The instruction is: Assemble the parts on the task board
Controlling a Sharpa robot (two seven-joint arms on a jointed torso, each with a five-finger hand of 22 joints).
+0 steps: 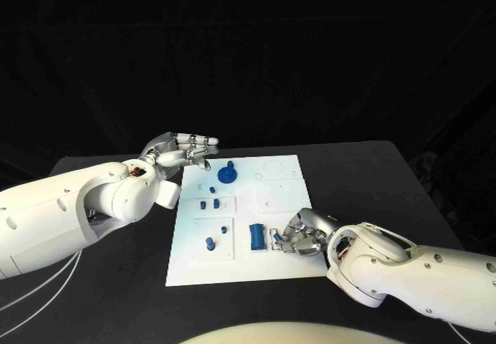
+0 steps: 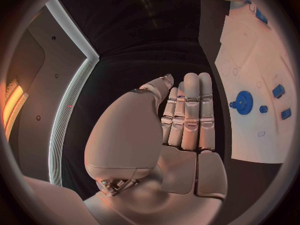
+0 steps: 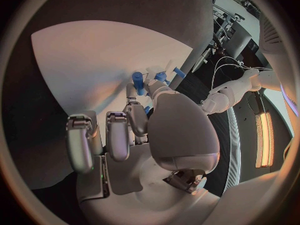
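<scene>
The white task board (image 1: 284, 188) lies in the middle of the black table. A blue gear (image 1: 229, 174) stands near its far left corner and shows too in the left wrist view (image 2: 242, 102). A long blue cylinder (image 1: 255, 238) lies near the board's near edge. My right hand (image 1: 297, 236) is low over the board just right of that cylinder, and its thumb and a finger pinch a small blue part (image 3: 148, 110). My left hand (image 1: 186, 150) hovers off the board's far left corner, fingers (image 2: 190, 110) straight and side by side, holding nothing.
Two small blue blocks (image 1: 210, 205) sit in a recess on the board's left side, with a blue peg (image 1: 211, 244) and a smaller stud (image 1: 223, 231) nearer me. The board's right half shows bare recesses (image 1: 274, 195). Black table (image 1: 393, 186) surrounds the board.
</scene>
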